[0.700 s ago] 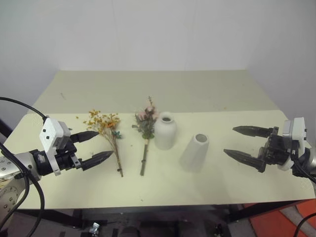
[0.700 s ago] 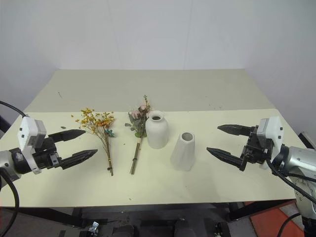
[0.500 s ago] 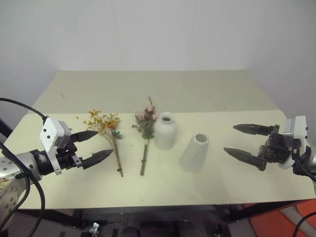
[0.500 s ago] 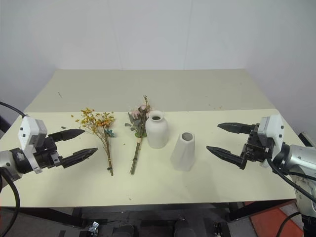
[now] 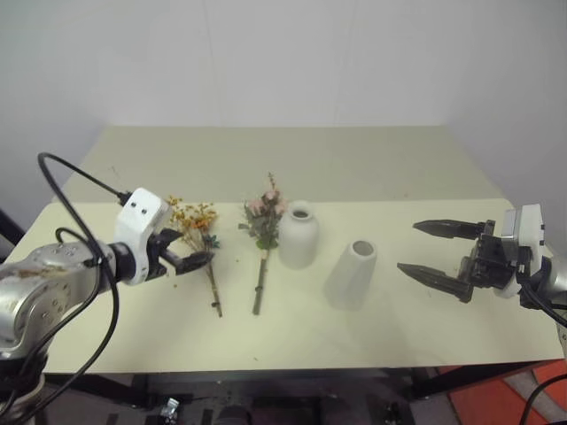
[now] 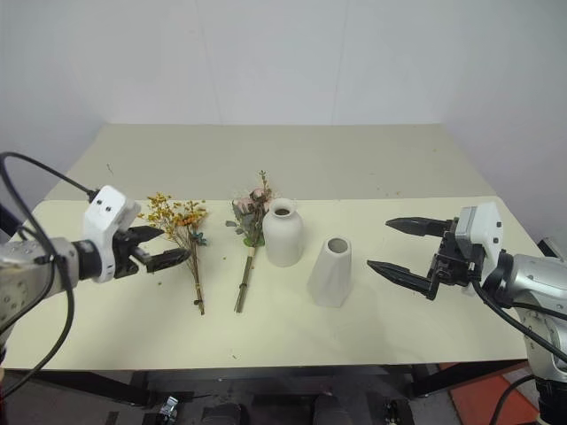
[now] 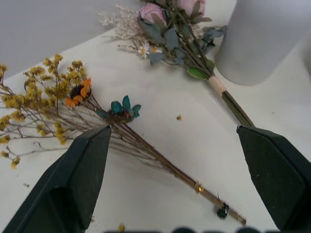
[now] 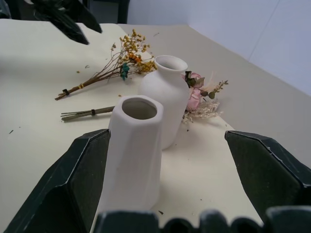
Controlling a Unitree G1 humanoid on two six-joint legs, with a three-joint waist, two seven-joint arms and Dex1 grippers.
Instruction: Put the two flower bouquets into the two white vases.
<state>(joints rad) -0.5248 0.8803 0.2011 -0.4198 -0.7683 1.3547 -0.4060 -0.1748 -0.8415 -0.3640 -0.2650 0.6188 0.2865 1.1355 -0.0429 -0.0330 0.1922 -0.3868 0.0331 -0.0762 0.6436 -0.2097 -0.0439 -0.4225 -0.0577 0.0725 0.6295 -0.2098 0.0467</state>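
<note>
- Left gripper (image 6: 158, 247): two black, wedge-shaped fingers, matte and faceted, spread wide and holding nothing; poised just left of the yellow bouquet (image 6: 183, 232), tips at the stems below the blooms, with those stems framed between the fingers in the left wrist view.
- Right gripper (image 6: 400, 247): same black tapered fingers on a white boxy wrist block, spread wide, empty, pointing toward the cone vase (image 6: 330, 272) from well to its right.
- Cone vase: matte white, plain tapered form, wider at the base, round open mouth, upright on the table (image 6: 372, 168); appears slightly faceted in the right wrist view.
- Bottle vase (image 6: 282, 233): matte white, rounded body narrowing to a short neck with a flared lip; upright just left of and behind the cone vase, close beside it.
- Pink bouquet (image 6: 250, 220): soft pink roses, pale feathery sprigs, dull green leaves, thin bundled stems bound with a tan wrap; lying flat directly left of the bottle vase, blooms close against its side, stems trailing toward the table's near edge.
- Yellow bouquet: wiry brown stems fanning into tiny yellow sprays, one small orange sunflower and a teal bloom; lying flat left of the pink bouquet, apart from it, roughly parallel.
- Table: pale cream, smooth and flat, with a few small flecks near the bouquets.
</note>
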